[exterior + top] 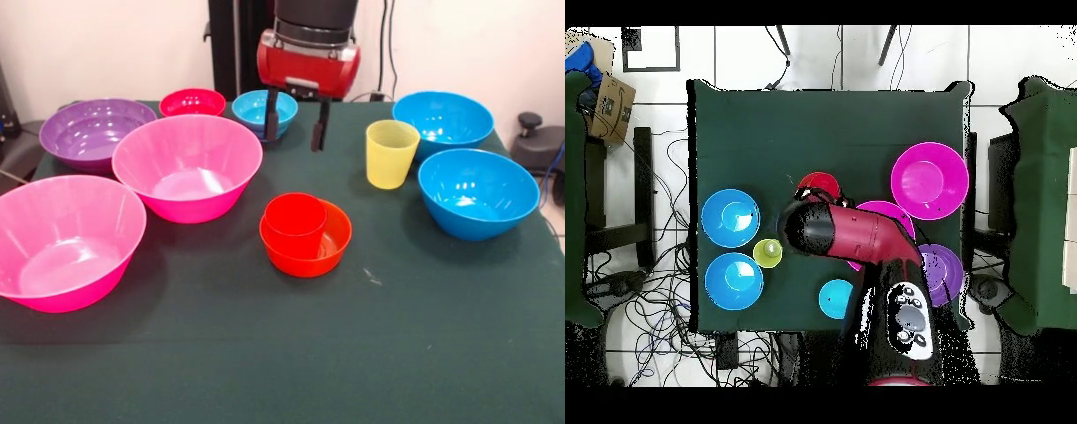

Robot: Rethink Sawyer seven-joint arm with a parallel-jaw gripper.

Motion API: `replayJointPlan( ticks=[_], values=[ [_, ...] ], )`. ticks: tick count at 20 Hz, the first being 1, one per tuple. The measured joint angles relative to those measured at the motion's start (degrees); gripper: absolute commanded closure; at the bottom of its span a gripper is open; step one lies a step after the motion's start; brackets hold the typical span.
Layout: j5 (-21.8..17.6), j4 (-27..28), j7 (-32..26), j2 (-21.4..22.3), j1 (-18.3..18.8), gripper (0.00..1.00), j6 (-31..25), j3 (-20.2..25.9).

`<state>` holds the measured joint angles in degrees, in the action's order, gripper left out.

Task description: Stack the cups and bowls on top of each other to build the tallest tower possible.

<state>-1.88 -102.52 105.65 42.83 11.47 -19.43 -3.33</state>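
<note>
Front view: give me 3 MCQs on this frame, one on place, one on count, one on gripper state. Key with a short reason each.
1. Where is the red cup?
A. Inside the small orange bowl
B. On bare table beside the yellow cup
C. Inside the purple bowl

2. How many large blue bowls are on the table?
A. One
B. Two
C. Three

3. What state is the gripper in?
A. Shut on the yellow cup
B. Shut on the red cup
C. Open, holding nothing

Key: 1 A, the cup stands upright within the bowl's rim. 2 B, one blue bowl sits nearer the camera, another behind it. 3 C, the fingers hang apart with nothing between them.
</note>
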Motion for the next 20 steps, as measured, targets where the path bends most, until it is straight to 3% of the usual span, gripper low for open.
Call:
replayJointPlan(
  ticks=[9,17,20],
  values=[
    [-2.1,-10.8,0.0,4.2,3.5,0.0,0.6,3.0],
    [-4.4,-19.0,0.0,4.9,3.8,0.0,6.9,4.0],
    [-5.7,-21.1,0.0,3.3,3.1,0.0,11.9,4.0]
  ],
)
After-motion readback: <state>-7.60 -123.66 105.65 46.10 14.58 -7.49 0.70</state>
